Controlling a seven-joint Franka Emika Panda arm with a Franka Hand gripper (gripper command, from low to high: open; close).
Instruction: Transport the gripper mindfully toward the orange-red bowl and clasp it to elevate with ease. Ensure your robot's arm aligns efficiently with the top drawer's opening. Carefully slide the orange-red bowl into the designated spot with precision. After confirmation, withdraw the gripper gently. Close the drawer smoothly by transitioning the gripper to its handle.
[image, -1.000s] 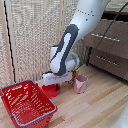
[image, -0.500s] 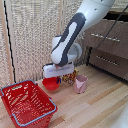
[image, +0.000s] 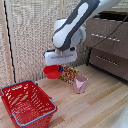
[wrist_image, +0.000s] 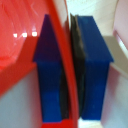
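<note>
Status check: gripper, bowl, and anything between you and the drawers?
Gripper shut on the orange-red bowl rim. Bowl off the floor, near the red basket. Pink cup and patterned box close beside it, drawer side.

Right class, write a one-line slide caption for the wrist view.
Blue fingertips of the gripper pinch the orange-red bowl by its rim.

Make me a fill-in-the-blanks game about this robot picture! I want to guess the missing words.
1. The gripper is holding the orange-red ____ by its rim.
2. The red basket sits on the ____.
3. The cup standing near the patterned box is colored ____.
4. The orange-red bowl is ____ the floor, not resting on it.

Missing words: bowl; floor; pink; above
</note>
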